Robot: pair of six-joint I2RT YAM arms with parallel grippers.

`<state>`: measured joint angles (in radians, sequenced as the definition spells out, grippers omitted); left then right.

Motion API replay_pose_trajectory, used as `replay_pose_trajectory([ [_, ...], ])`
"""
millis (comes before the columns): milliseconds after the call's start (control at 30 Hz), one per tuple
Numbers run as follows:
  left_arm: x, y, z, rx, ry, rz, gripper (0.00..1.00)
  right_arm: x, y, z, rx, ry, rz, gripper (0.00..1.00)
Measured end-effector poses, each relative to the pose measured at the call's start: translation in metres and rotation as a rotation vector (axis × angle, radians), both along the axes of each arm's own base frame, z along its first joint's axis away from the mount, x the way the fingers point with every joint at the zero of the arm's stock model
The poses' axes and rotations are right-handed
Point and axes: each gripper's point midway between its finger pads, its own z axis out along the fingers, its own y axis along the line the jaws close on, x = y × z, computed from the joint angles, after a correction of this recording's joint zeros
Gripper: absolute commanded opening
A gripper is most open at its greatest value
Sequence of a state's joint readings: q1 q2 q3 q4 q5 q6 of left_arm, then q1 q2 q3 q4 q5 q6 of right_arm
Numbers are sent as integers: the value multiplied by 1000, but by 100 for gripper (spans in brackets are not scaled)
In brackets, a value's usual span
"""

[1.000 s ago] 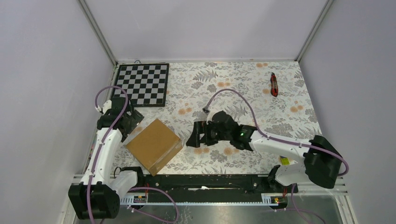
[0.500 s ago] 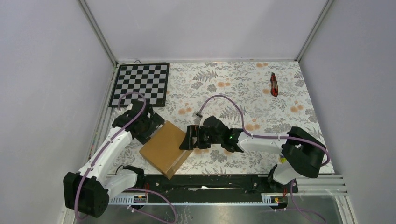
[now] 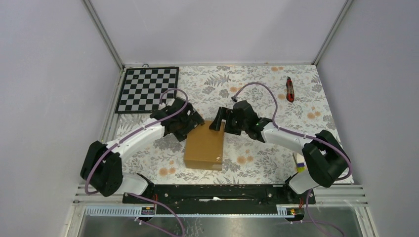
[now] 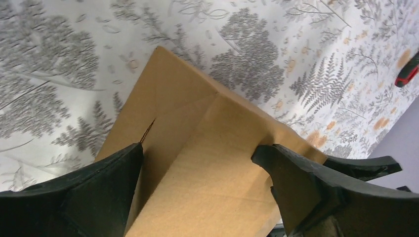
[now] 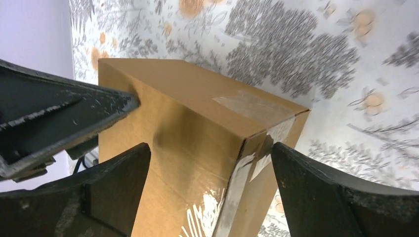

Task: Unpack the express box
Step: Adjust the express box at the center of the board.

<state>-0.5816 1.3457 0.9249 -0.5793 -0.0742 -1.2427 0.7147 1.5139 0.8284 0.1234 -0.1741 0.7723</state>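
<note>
Fern-print cloth (image 3: 276, 89) in grey and orange covers the table between plain lilac walls. A black-and-white checkerboard (image 3: 147, 89) sits at the far left corner, and a small red-handled cutter (image 3: 290, 89) lies well apart near the far right edge. The express box (image 3: 204, 145) lies flat on the cloth near the middle of the table, a little toward the arm bases, its long side running near to far. It is a brown carton, closed, with white print on one face. Glossy clear tape crosses its top and runs down one corner edge, and a folded flap seam shows on one face. The left gripper (image 3: 190, 123) is at the box's far left corner and the right gripper (image 3: 221, 121) at its far right corner, the two close together over the far end. Both sets of jaws are spread wide. In the left wrist view an edge of the carton runs up between the fingers. In the right wrist view the taped corner stands in the gap. Whether any finger presses the cardboard cannot be told.
</note>
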Motion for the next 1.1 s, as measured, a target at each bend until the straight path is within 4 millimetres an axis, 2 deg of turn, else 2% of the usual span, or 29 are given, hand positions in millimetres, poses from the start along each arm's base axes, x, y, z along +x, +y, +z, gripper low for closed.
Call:
replay_pose_trajectory([
  [133,12,-13,5,0,-29,-71,99,23,-17,12,-35,-41,-36,99],
  [300,9,-8,19,19,-77,-184,98,30,-38,32,-57,-95,-60,99],
  [433,0,0,40,-3,-138,-265,87,25,-46,48,-53,-121,-55,99],
  [500,-6,4,44,-15,-158,-295,78,21,-46,52,-44,-120,-44,99],
  [667,-26,6,28,-19,-121,-371,57,6,-47,50,-24,-89,-13,99],
  [733,-32,10,19,-11,-94,-382,52,1,-47,46,-18,-70,-6,99],
  [867,-35,21,8,-4,-73,-373,48,-8,-49,37,-16,-33,-7,99],
  [1100,-32,30,8,-44,-109,-352,37,-15,-49,33,-11,-10,-5,99],
])
